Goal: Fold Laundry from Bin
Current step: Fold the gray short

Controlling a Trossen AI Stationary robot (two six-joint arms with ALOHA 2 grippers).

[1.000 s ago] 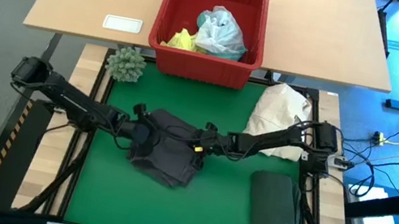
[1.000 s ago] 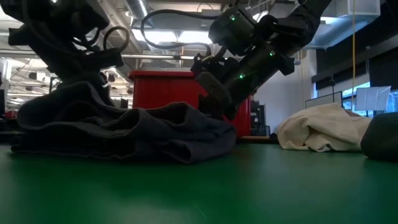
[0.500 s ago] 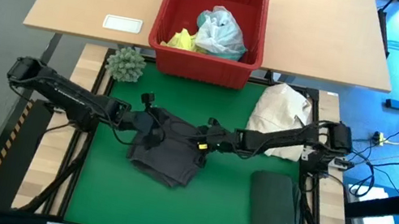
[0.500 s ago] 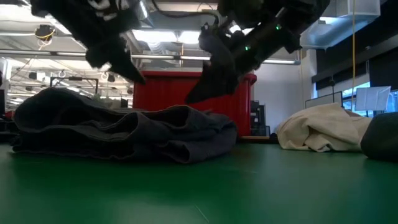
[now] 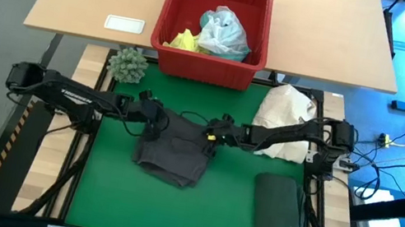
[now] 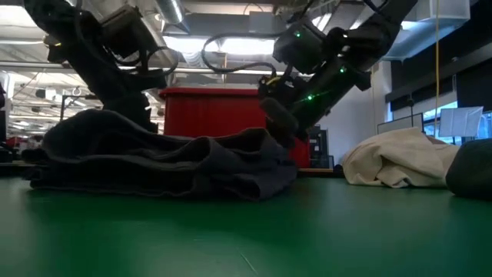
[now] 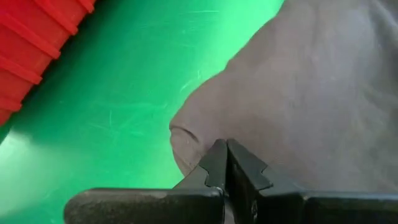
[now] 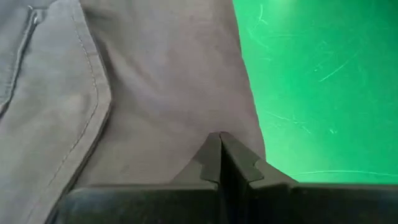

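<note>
A grey garment (image 5: 170,156) lies folded on the green mat (image 5: 210,215); it also shows in the low view (image 6: 161,165). My left gripper (image 5: 158,121) is shut at the garment's far left part, slanting down. My right gripper (image 5: 213,139) is shut at its far right part. The red bin (image 5: 206,68) stands beyond the mat's far edge, holding a turquoise-blue piece (image 5: 225,34) and a yellow piece (image 5: 184,41) of laundry. A dark green garment (image 5: 278,215) lies folded on the mat at the near right. My left gripper's shut fingertips (image 7: 217,160) are on the grey garment near a small fold at its edge (image 7: 181,142), slanting down from the table's left. I cannot tell whether cloth is caught between them. My right gripper's shut fingertips (image 8: 211,155) are on the garment close to its side edge (image 8: 249,118), slanting down from the right. I cannot tell whether it holds a layer; the cloth lies flat on the mat.
A cream-white cloth bundle (image 5: 286,116) lies at the mat's far right, under the right arm. A green spiky ball (image 5: 127,64) sits at the far left corner. A white card (image 5: 125,24) lies on the wooden table beside the bin.
Both grippers have moved toward the table's far edge over the grey garment, rising off it and coming down again at its far part. They stayed shut. In the low view the garment has slid a little to the right, and its right part stands higher.
</note>
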